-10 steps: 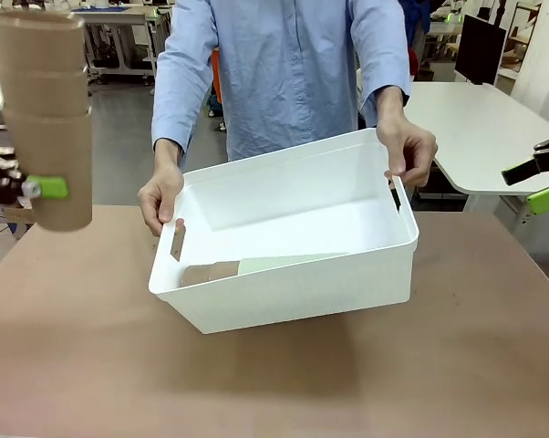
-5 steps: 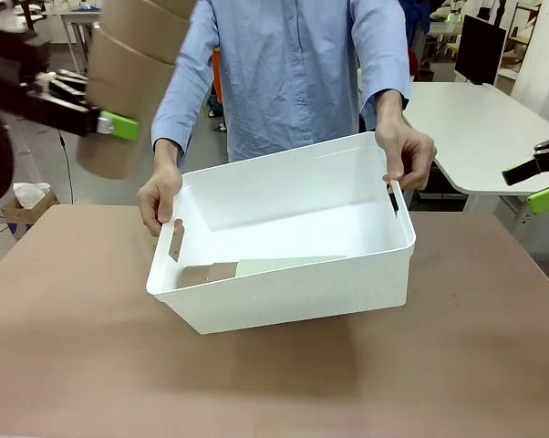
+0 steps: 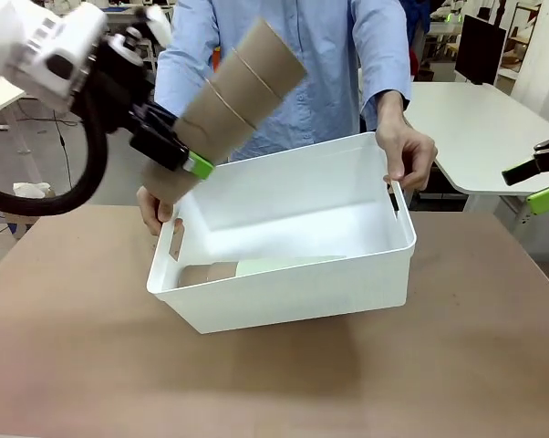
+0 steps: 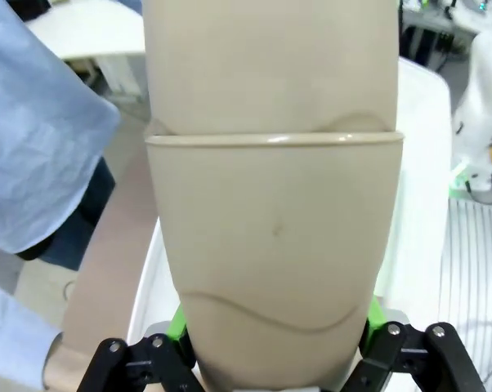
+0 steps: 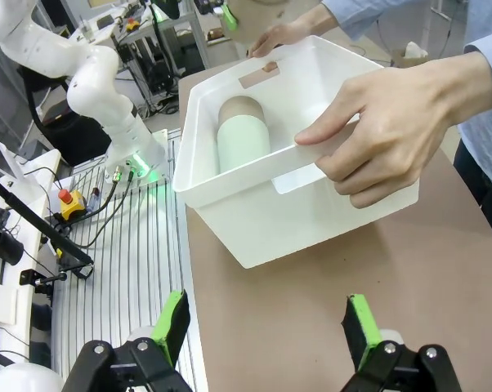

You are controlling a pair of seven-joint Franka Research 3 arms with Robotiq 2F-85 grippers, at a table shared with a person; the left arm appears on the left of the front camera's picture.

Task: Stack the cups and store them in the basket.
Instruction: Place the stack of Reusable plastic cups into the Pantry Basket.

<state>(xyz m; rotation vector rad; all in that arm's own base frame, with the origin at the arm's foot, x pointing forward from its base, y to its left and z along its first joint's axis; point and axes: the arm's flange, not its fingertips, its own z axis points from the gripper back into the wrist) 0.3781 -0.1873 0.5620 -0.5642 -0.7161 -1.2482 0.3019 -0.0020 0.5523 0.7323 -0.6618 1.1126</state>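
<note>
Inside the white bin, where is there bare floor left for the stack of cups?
The large white plastic bin, held by the person's hands, has bare floor along its far wall and right end. The near-left corner is crowded: a pale green cup nested in a tan one lies there. The left gripper holds the tan cup stack over the left rim.

Left tool (image 4: 272, 371) grips stacked tan cups (image 4: 272, 212) above white basket (image 4: 148, 286).

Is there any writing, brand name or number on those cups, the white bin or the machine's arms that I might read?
None can be read.
Stacked tan cups: plain, no print.
White basket: no label showing.
Left arm's tool, right arm's tool: no lettering visible.
Background equipment: too small and blurred to tell.
</note>
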